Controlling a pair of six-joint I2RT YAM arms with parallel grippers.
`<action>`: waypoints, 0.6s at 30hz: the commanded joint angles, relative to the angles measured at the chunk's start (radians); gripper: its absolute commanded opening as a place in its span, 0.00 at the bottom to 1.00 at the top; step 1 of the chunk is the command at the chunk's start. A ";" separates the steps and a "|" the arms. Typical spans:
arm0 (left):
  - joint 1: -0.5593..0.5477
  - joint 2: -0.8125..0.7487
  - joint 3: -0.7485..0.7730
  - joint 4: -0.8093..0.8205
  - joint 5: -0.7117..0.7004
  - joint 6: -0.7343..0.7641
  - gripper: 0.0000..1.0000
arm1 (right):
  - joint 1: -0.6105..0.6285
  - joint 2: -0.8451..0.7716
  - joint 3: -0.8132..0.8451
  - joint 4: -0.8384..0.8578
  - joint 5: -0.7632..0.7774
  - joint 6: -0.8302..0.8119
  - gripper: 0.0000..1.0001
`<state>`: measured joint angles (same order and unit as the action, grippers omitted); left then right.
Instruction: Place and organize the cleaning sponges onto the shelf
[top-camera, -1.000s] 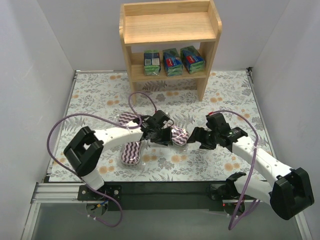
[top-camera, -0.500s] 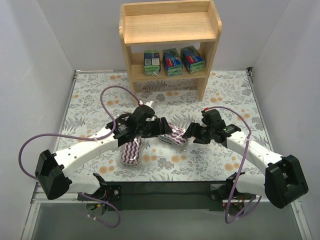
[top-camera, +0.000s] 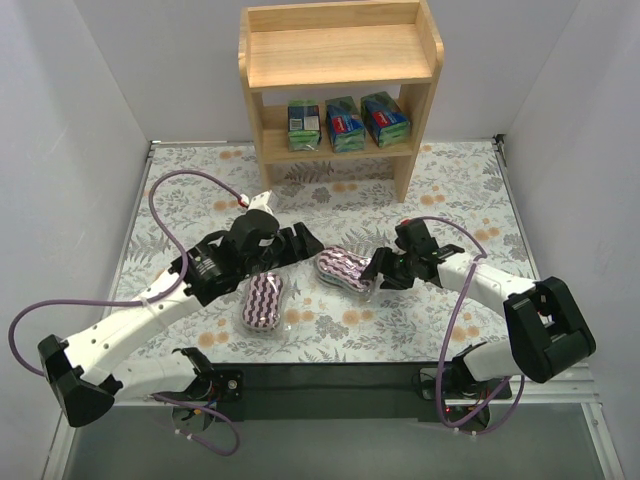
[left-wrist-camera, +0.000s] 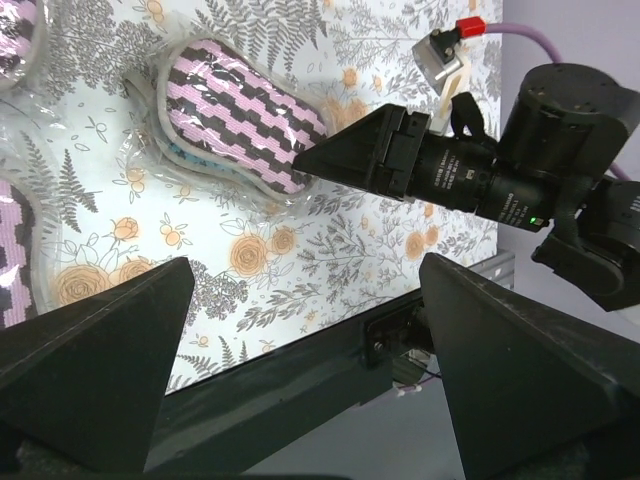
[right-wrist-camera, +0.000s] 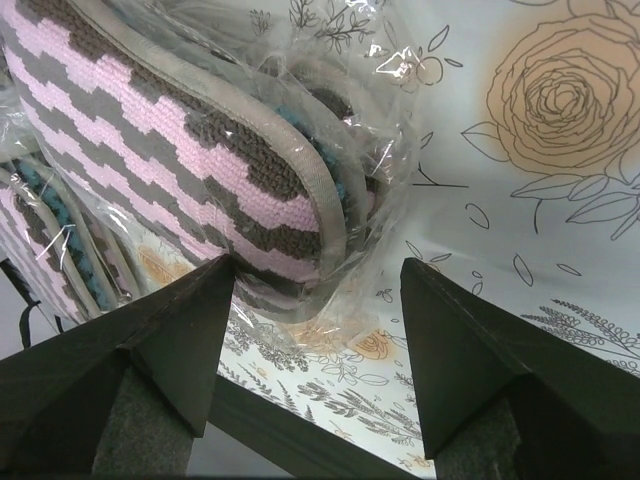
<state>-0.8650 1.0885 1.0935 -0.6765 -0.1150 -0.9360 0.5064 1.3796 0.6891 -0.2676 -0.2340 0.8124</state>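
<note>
Right wrist | striped pad (right-wrist-camera: 180, 140) mostly cut off; end inside right hand (right-wrist-camera: 315, 262)

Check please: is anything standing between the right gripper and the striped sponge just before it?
Nothing visible does. The right gripper has its open fingers at the end of the striped sponge, only its own clear wrap between. The left gripper stands open on the other side, apart from it.

Right gripper (right-wrist-camera: 316, 268) jaws straddle wrapped striped sponge (right-wrist-camera: 170, 140) on floral mat (right-wrist-camera: 560, 150); seemingly not yet clamped
</note>
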 joint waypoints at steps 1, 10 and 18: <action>0.012 -0.062 -0.007 -0.026 -0.064 -0.014 0.86 | 0.007 0.016 0.004 0.025 0.009 0.007 0.62; 0.021 -0.078 0.009 -0.046 -0.084 -0.004 0.87 | 0.007 0.019 -0.019 0.036 0.006 -0.007 0.36; 0.029 -0.114 0.037 -0.078 -0.117 -0.006 0.87 | 0.009 -0.065 0.006 0.013 -0.060 -0.001 0.01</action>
<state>-0.8452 1.0142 1.0920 -0.7162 -0.1837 -0.9413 0.5110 1.3701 0.6888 -0.2165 -0.2672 0.8207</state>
